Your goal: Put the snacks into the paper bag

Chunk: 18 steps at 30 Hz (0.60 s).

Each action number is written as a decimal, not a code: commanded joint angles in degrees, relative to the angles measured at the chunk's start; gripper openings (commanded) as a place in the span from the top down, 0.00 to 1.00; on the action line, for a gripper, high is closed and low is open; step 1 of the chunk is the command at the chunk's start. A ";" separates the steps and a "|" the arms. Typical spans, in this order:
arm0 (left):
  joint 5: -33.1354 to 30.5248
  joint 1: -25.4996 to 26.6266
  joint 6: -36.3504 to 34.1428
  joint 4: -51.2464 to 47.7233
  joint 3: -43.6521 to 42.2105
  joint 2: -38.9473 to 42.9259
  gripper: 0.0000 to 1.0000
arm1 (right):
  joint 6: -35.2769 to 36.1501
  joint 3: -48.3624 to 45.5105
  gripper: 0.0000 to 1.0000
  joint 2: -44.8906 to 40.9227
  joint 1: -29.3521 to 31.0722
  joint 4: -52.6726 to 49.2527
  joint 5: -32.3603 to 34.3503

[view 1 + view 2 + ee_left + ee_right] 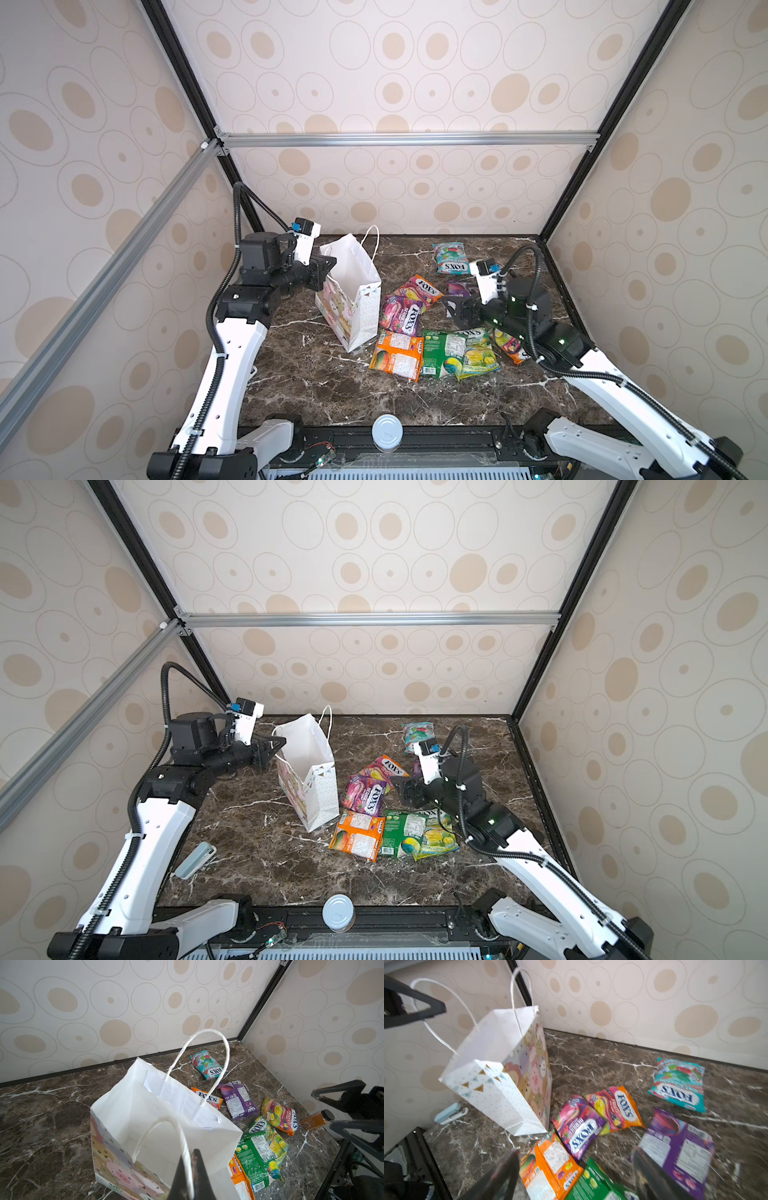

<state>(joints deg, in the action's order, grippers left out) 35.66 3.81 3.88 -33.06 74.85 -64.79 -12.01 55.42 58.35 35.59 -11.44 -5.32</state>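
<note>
Dark marble surface (316, 374): paper bag (353, 291) upright, snacks (405, 316) loose at its 3 o'clock.
They look light, floppy and slick; best pinched at a crimped edge. Left pincer (190, 1155) clamps the bag's cord handle (182, 1142); right pincer (576, 1150) gapes empty over them.

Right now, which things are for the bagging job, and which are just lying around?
Job things: paper bag, its handle pinched by the left gripper; open right gripper; snacks: teal packet, purple packet, magenta packet, green packet, yellow-green packet, orange-pink packet, orange packet, Fruits packet.
Lying about: amber jar, white cap, pale blue case.
</note>
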 commanded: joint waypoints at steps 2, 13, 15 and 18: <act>-1.04 -0.14 -1.95 -0.96 0.55 1.74 1.00 | -0.05 7.89 0.14 10.15 3.43 7.11 -3.20; -2.97 -0.20 -1.76 -0.12 -0.39 2.19 1.00 | 0.97 23.90 0.13 29.62 10.28 12.10 6.22; -3.14 -0.21 -1.87 0.06 -0.57 2.35 1.00 | 0.51 25.17 0.13 31.12 10.28 12.96 6.33; -3.74 -0.20 -1.95 0.34 -0.92 2.29 1.00 | -0.52 26.64 0.15 32.72 10.43 14.84 3.87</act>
<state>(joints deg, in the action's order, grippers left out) 32.42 3.75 3.57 -33.32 73.93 -63.42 -11.33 79.59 90.35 45.78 -0.03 -1.45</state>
